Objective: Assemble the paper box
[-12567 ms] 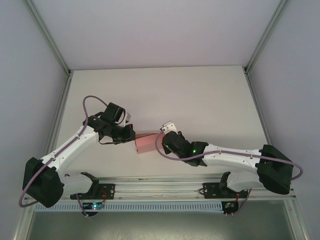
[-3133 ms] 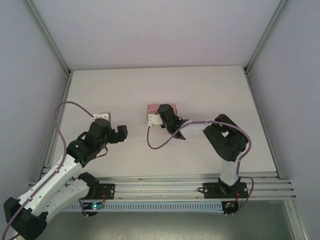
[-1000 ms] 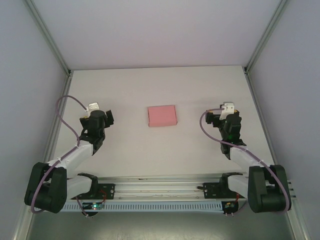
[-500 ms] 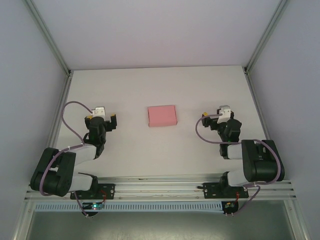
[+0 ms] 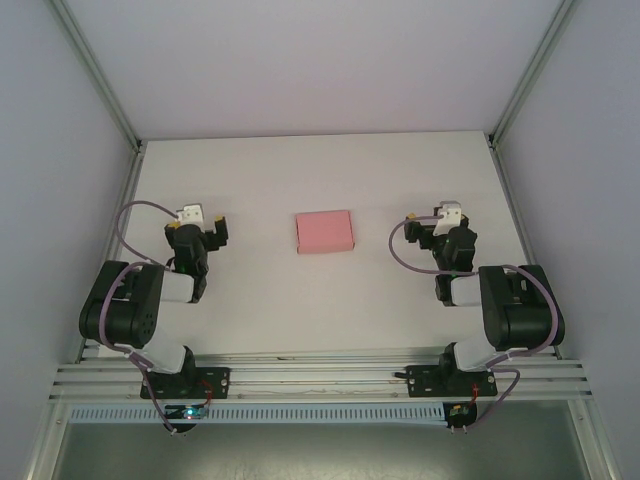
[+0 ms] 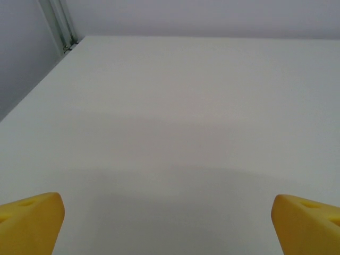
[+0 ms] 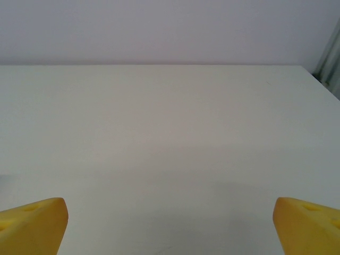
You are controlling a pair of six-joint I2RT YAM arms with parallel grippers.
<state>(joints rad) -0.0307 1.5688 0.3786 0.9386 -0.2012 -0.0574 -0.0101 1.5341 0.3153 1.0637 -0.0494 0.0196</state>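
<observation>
L tool point(image 5: 198, 230) wide open, empty. Pink paper box point(image 5: 324, 231) lies flat mid tabletop point(image 5: 400, 170), btwn tools, well apart from both. Prob v light, thin card, crushable: pinch edges gently. R tool point(image 5: 436, 222) wide open, empty

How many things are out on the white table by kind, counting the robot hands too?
Flat rectangular pink card box: 1
Black robot hands with yellow fingertips, both open: 2 (left hand, right hand)
Total: 3
</observation>
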